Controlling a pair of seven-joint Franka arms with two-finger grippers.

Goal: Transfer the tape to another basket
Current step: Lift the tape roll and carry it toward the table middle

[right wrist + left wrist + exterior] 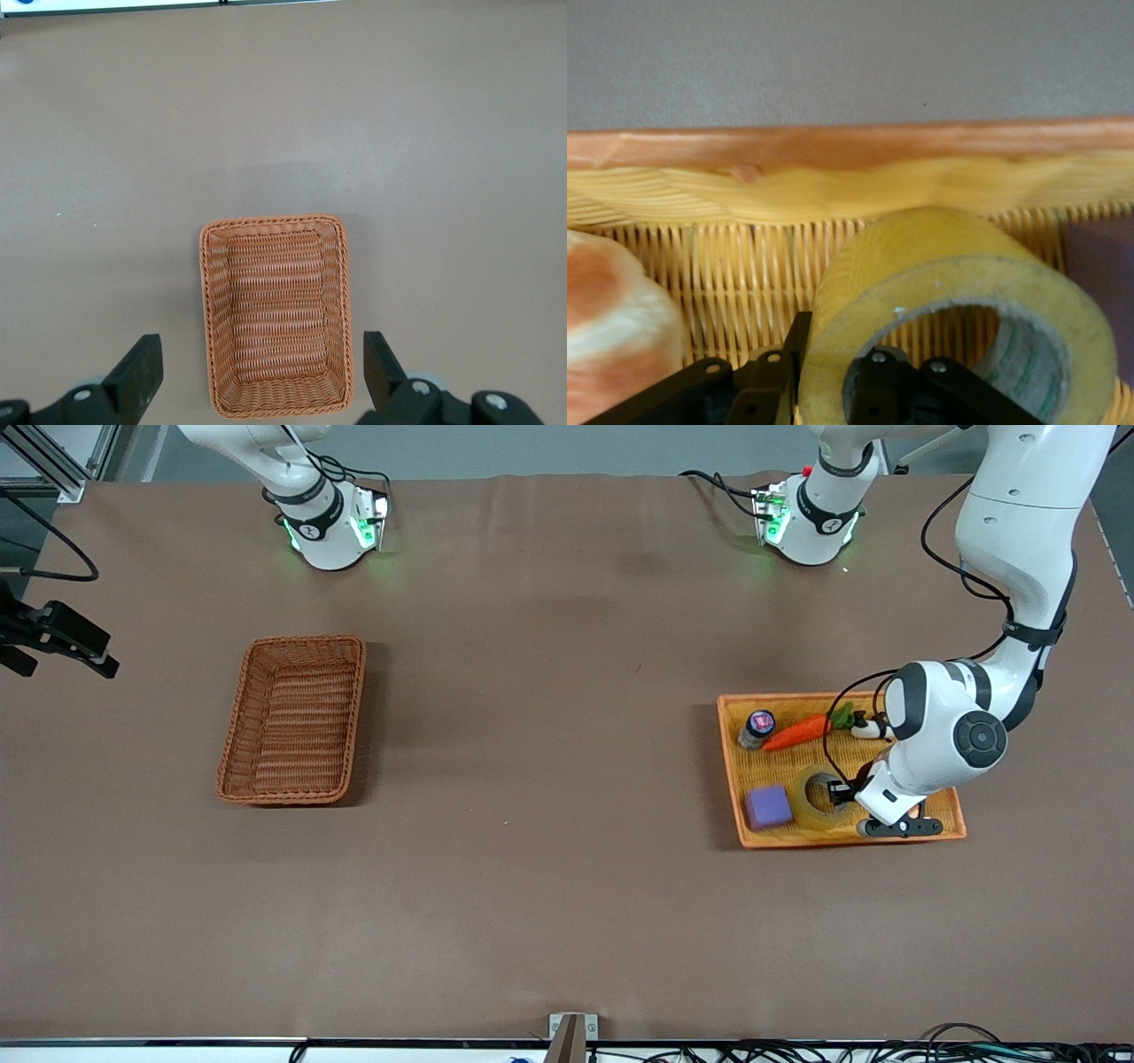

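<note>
The tape (810,811) lies flat in the orange-yellow basket (730,766) at the left arm's end of the table. My left gripper (838,794) is down in that basket and straddles the roll's wall. In the left wrist view one finger (796,341) is against the outside of the tape (957,257) and the other sits inside its core, so my left gripper (833,347) is shut on the wall. The reddish-brown basket (306,641) stands empty toward the right arm's end. My right gripper (261,354) is open, high over that basket (270,221), and waits.
The orange-yellow basket also holds a purple block (767,806), a toy carrot (796,732), a small dark-capped bottle (757,726) and a round orange-and-white object (607,328) beside the left gripper. The basket's rim (850,146) rises close past the tape.
</note>
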